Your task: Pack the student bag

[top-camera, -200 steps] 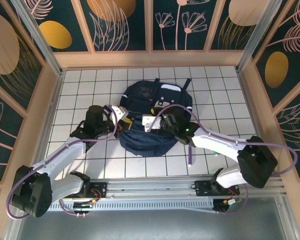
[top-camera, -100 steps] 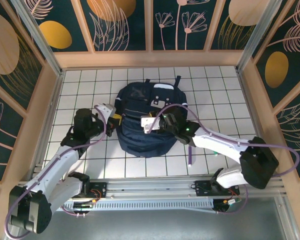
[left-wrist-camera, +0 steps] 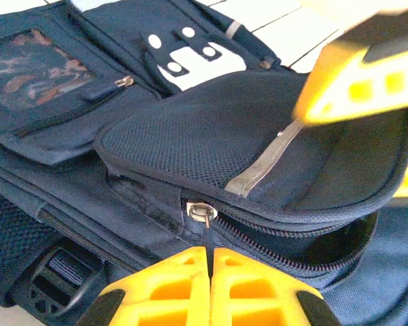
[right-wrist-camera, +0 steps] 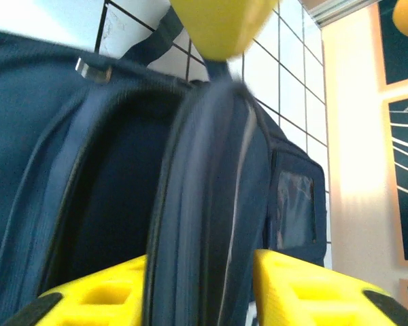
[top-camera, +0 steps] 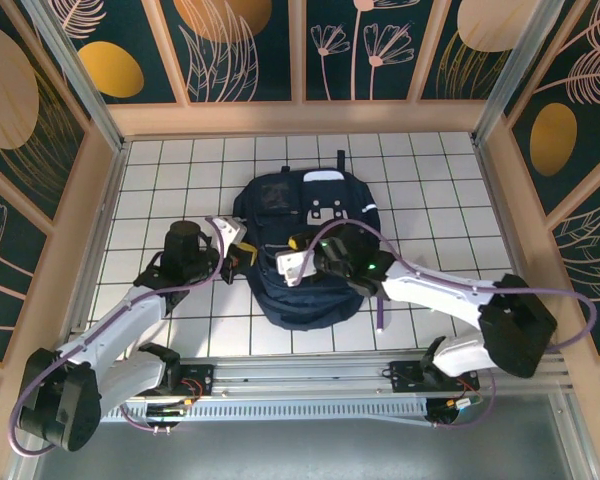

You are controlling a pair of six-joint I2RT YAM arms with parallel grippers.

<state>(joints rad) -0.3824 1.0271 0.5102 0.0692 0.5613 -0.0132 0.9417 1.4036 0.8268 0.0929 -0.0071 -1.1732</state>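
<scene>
Dark teal wall panels (top-camera: 240, 50) painted with gold discs and pale flowers, framed in light wood, closed in three sides of the white tiled table (top-camera: 450, 200). At the middle of that table lay the student bag (top-camera: 310, 300), a big navy backpack flat on its back with its carry loop pointing to 12 o'clock and its bulging lower end towards 6. Both arms reached in from the near edge. The left arm (top-camera: 130, 315) came up from 7 o'clock and the right arm (top-camera: 440, 290) swept in from 4 o'clock. The left gripper (top-camera: 244, 256) sat at the bag's 9 o'clock side. From its wrist camera its yellow fingers (left-wrist-camera: 156, 285) were pressed together on the small metal zip pull (left-wrist-camera: 205, 216) of a half-open zip. The right gripper (top-camera: 282, 266) lay over the bag just left of its middle. Seen from that wrist, its yellow fingers (right-wrist-camera: 306, 285) stood apart on either side of a thick upright fold of navy fabric that filled the gap. The picture was blurred, and I could not tell whether they were really squeezing it. On the bag's front, towards 12 o'clock, were a light grey flap (top-camera: 330, 210) with dark studs and, at about 11, a clear window pocket (left-wrist-camera: 37, 61). A grey reflective strip (left-wrist-camera: 258, 170) ran across the mesh panel above the zip. A thin purple stick (top-camera: 381, 318) lay on the tiles at the bag's 4 o'clock.
</scene>
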